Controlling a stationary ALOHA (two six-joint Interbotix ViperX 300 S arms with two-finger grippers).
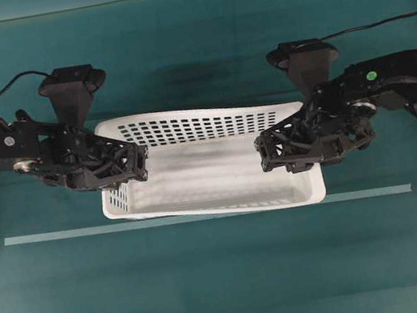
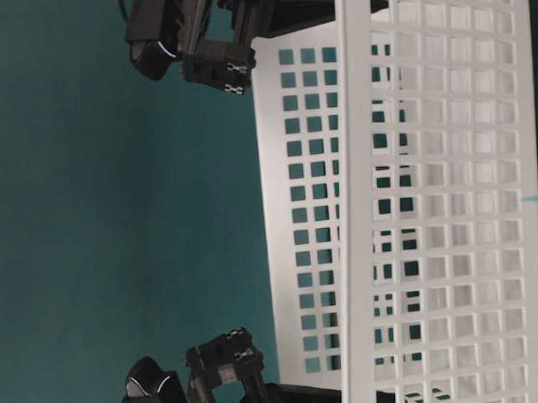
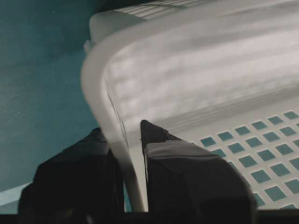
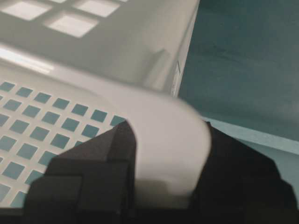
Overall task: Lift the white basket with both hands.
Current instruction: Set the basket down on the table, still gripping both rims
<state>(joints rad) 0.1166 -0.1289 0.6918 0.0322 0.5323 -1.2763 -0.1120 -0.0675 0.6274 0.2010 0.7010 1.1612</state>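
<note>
My two grippers clamp the short ends of a white basket on a teal desk.

My left gripper (image 1: 140,164) is clenched on the left rim of the white basket (image 1: 211,173), one finger (image 3: 187,177) inside the wall and one outside. My right gripper (image 1: 265,151) grasps the right rim the same way. The basket sits between my arms, just behind a pale tape line (image 1: 202,215) on the desk (image 1: 228,280).

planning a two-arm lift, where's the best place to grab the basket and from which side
Grip the rolled rim of the basket at its two short ends, one gripper from each side, one finger inside the wall and one outside. It is long and wide, so end grips balance it. The left gripper and right gripper already pinch the rim this way.
</note>
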